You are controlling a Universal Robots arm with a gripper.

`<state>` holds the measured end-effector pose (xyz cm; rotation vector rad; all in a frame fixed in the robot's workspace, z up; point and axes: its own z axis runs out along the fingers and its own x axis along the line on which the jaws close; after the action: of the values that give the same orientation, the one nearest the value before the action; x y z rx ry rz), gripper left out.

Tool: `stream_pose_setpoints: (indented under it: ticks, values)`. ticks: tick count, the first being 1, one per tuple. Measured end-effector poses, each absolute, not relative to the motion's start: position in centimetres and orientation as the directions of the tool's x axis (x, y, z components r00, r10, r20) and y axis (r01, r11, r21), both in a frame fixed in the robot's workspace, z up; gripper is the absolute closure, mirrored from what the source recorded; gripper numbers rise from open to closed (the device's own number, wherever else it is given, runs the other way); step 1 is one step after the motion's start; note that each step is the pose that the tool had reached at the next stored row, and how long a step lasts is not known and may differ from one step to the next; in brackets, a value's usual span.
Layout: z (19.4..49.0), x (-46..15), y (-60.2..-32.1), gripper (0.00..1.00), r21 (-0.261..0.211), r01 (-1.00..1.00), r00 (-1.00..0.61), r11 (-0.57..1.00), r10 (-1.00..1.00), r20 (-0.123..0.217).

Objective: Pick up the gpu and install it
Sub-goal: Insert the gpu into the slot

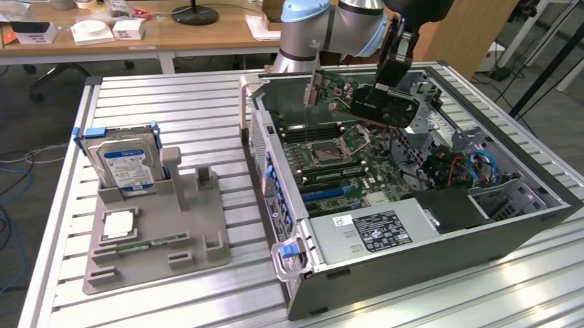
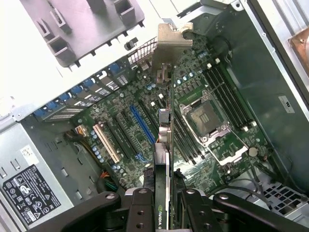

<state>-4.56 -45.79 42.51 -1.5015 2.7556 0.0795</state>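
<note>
The gpu point(image 1: 379, 102) is hanging tilted above the motherboard point(image 1: 333, 160) inside the open computer case point(image 1: 411, 236) (its silvery bracket point(image 2: 171, 43) is sitting at the end away from the tool). The tool point(image 2: 164, 200) is gripping the card's edge from both sides, holding it clear of the slots

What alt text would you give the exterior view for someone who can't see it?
The gripper holds the gpu tilted above the motherboard of an open computer case. On the exterior view's left, a grey tray carries a hard drive.
</note>
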Motion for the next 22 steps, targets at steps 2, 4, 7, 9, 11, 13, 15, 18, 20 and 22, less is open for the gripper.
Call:
stream_pose_setpoints:
  ticks: [2, 4, 7, 9, 11, 13, 15, 18, 20, 22]
  values:
    - [42.51, -4.56, -45.79, 0.74, 0.043, -0.845, -0.534, 0.533, -0.845, -0.026]
    - [42.51, -4.56, -45.79, 0.74, 0.043, -0.850, -0.526, 0.524, -0.850, -0.026]
    - [42.51, -4.56, -45.79, 0.74, 0.043, -0.859, -0.512, 0.511, -0.859, -0.026]
    - [42.51, -4.56, -45.79, 0.74, 0.043, -0.864, -0.503, 0.502, -0.864, -0.026]
    - [42.51, -4.56, -45.79, 0.74, 0.043, -0.869, -0.494, 0.493, -0.869, -0.026]
    - [42.51, -4.56, -45.79, 0.74, 0.043, -0.875, -0.484, 0.482, -0.875, -0.026]
    - [42.51, -4.56, -45.79, 0.74, 0.043, -0.881, -0.473, 0.471, -0.881, -0.027]
    - [42.51, -4.56, -45.79, 0.74, 0.043, -0.890, -0.456, 0.454, -0.890, -0.026]
    - [42.51, -4.56, -45.79, 0.74, 0.043, -0.895, -0.444, 0.443, -0.896, -0.026]
    - [42.51, -4.56, -45.79, 0.74, 0.043, -0.901, -0.433, 0.432, -0.901, -0.027]
